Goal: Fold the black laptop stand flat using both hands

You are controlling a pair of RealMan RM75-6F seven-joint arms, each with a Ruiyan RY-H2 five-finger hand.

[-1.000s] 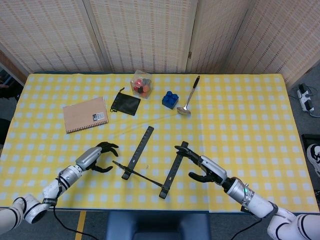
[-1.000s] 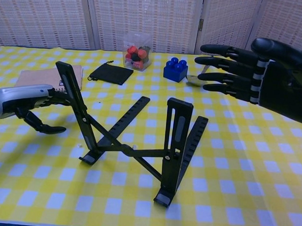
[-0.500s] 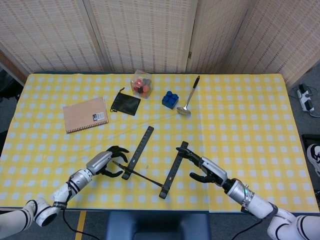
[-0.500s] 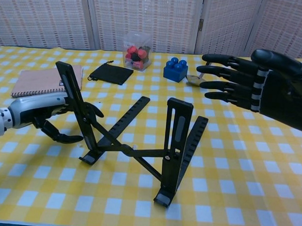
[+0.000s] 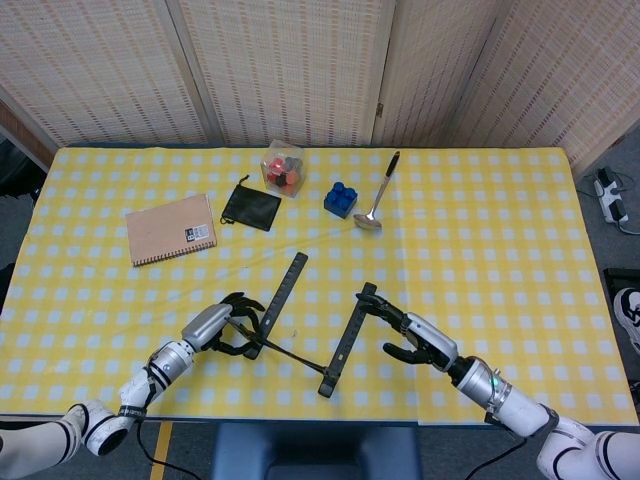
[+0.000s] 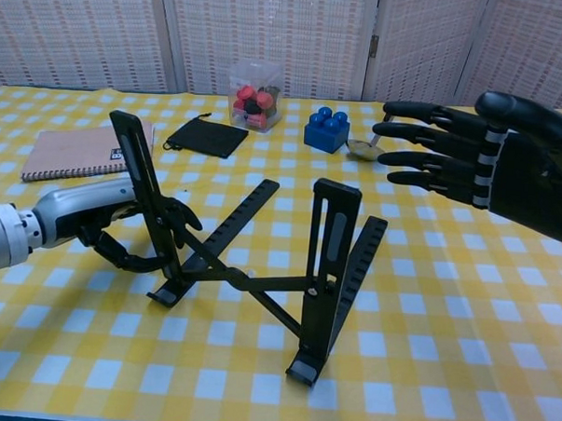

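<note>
Left hand at the stand's left leg, right hand spread beside its right leg

The left hand (image 6: 121, 231) curls its fingers around the left upright of the laptop stand (image 6: 260, 266), which stands unfolded near the table's (image 5: 480, 250) front edge. A second ago that hand was well short of it. The right hand (image 6: 488, 164) hovers, fingers apart, holding nothing.

The left hand (image 6: 122, 227) has moved in from the left to the stand (image 6: 251, 265) — a second ago it hung well clear, now its fingers curl around the left upright. That upright has shifted slightly. The right hand (image 6: 488, 164) has stayed beside the stand's right side — fingers spread.
</note>
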